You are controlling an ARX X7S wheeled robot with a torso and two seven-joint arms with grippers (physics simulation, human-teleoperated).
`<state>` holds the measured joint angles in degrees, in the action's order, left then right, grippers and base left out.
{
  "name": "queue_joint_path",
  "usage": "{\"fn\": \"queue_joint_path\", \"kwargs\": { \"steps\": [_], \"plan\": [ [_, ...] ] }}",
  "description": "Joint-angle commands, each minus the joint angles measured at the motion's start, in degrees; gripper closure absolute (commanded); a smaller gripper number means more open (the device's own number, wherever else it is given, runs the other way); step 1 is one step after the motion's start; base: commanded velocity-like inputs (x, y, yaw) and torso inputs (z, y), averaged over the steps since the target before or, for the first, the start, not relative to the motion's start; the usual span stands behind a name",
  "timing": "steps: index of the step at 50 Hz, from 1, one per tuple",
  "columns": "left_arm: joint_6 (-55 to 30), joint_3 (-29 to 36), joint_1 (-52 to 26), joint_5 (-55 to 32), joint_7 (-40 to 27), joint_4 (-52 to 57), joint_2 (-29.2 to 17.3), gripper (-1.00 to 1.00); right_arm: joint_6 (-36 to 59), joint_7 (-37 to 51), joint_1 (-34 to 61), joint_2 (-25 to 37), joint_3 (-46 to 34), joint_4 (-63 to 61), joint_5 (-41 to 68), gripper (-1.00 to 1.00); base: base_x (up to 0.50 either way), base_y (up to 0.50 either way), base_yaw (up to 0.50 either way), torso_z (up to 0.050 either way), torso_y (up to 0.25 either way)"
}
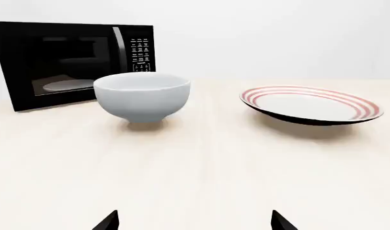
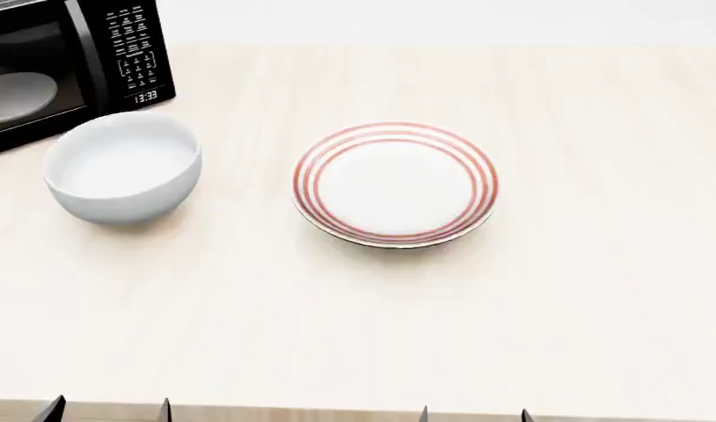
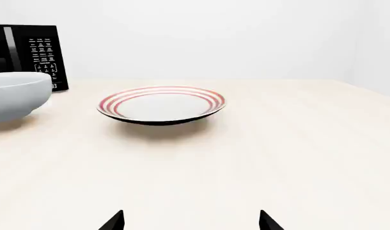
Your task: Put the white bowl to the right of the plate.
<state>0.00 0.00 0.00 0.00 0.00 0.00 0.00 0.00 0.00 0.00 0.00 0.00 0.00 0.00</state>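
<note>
The white bowl [image 2: 122, 167] [image 1: 143, 96] [image 3: 15, 96] stands upright on the table, left of the plate [image 2: 395, 184] [image 1: 310, 104] [image 3: 162, 103], which has red rings round its rim. Both grippers sit at the table's near edge, well short of either dish. My left gripper [image 2: 108, 411] [image 1: 195, 221] is open with nothing between its fingertips. My right gripper [image 2: 474, 413] [image 3: 190, 220] is also open and holds nothing. Only the dark fingertips show in each view.
A black microwave [image 2: 65, 61] [image 1: 74, 60] [image 3: 30, 55] stands at the back left, just behind the bowl. The pale wooden table [image 2: 593, 290] stretches to the right of the plate. The table's front edge runs along the bottom of the head view.
</note>
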Motion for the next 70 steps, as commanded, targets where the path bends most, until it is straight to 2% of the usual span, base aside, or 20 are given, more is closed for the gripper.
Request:
{"fn": "queue_joint_path", "kwargs": {
  "steps": [1, 7, 9, 11, 16, 19, 22, 29, 31, 39, 50, 52, 55, 57, 58, 60, 70],
  "plan": [
    [-0.82, 0.56, 0.23, -0.52, -0.57, 1.04, -0.53, -1.00, 0.87, 1.88, -0.17, 1.62, -1.86, -1.07, 1.62, -1.00, 0.00, 0.00, 0.00, 0.000, 0.000],
    [-3.61, 2.33, -0.40, -0.65, -2.86, 0.49, -2.00, -1.00, 2.65, 4.13, 0.75, 2.31, -2.92, -0.39, 1.38, -1.00, 0.00, 0.00, 0.00, 0.000, 0.000],
    [-8.55, 2.18, -0.98, -2.05, -3.01, 4.63, -2.16, -1.00, 5.57, 4.64, 1.02, 2.64, -3.12, -2.04, 1.47, -1.00, 0.00, 0.00, 0.00, 0.000, 0.000],
    [-13.18, 2.55, -0.95, -2.98, -3.29, 10.51, -2.30, -1.00, 10.41, 5.24, 1.51, 3.07, -3.04, -5.86, 1.64, -1.00, 0.00, 0.00, 0.00, 0.000, 0.000],
    [-31.45, 3.76, -3.72, -5.68, -3.86, 26.31, -3.21, -1.00, 24.02, 5.49, 3.20, 4.54, -2.89, -22.21, 1.97, -1.00, 0.00, 0.00, 0.00, 0.000, 0.000],
    [-34.87, 4.60, -5.04, -5.75, -3.98, 31.33, -4.26, -1.00, 28.96, 5.58, 4.35, 4.69, -1.90, -28.67, 3.65, -1.00, 0.00, 0.00, 0.00, 0.000, 0.000],
    [-42.27, 4.12, -8.48, -6.32, -4.76, 38.14, -5.01, -1.00, 39.79, 5.70, 8.18, 4.86, 0.63, -36.97, 7.24, -1.00, 0.00, 0.00, 0.00, 0.000, 0.000],
    [-53.30, 0.62, -14.15, -10.45, -4.59, 45.66, -5.47, -1.00, 54.61, 8.72, 17.40, 5.43, 3.67, -45.52, 9.61, -1.00, 0.00, 0.00, 0.00, 0.000, 0.000],
    [-55.55, 0.28, -15.74, -11.07, -4.83, 46.91, -5.53, -1.00, 56.60, 7.01, 19.03, 4.87, 6.30, -47.39, 12.80, -1.00, 0.00, 0.00, 0.00, 0.000, 0.000],
    [-57.32, -0.57, -16.52, -12.72, -5.04, 48.69, -5.60, -1.00, 62.16, 3.18, 20.91, 4.59, 10.59, -49.85, 19.95, -1.00, 0.10, 0.24, 0.00, 0.000, 0.000],
    [-57.85, -1.75, -16.65, -14.38, -5.57, 50.21, -5.72, -1.00, 61.08, 4.58, 20.70, 4.75, 10.32, -49.84, 20.46, -1.00, 0.23, 0.50, 0.00, 0.000, 0.000],
    [-57.78, -1.80, -16.61, -14.58, -5.65, 50.18, -5.79, -1.00, 59.49, 6.39, 20.26, 6.46, 7.22, -49.79, 17.39, -1.00, 0.22, 0.46, 0.00, 0.000, 0.000],
    [-57.72, -1.84, -16.67, -14.80, -5.88, 50.03, -5.87, -1.00, 58.95, 7.36, 20.10, 6.36, 6.73, -49.56, 16.82, -1.00, 0.00, 0.00, 0.00, 0.000, 0.000],
    [-57.61, -1.70, -16.55, -14.85, -6.08, 50.28, -5.99, -1.00, 59.55, 4.94, 20.09, 5.82, 8.74, -49.62, 20.04, -1.00, 0.00, 0.00, 0.00, 0.000, 0.000],
    [-57.38, -1.57, -16.38, -14.84, -6.13, 50.25, -6.08, -1.00, 55.73, 1.97, 18.50, 5.74, 9.50, -49.83, 21.73, -1.00, 0.29, 0.00, 0.00, 0.000, 0.000],
    [-57.31, -1.51, -16.46, -14.91, -6.28, 50.19, -6.22, -1.00, 55.00, 3.67, 18.42, 6.79, 7.37, -49.88, 19.17, -1.00, 0.50, 0.00, 0.00, 0.000, 0.000],
    [-57.67, -1.72, -16.73, -15.70, -7.11, 50.83, -6.49, -1.00, 58.09, 5.04, 20.27, 6.68, 8.36, -51.97, 21.01, -1.00, 0.50, 0.00, 0.00, 0.000, 0.000]
  ]
}}
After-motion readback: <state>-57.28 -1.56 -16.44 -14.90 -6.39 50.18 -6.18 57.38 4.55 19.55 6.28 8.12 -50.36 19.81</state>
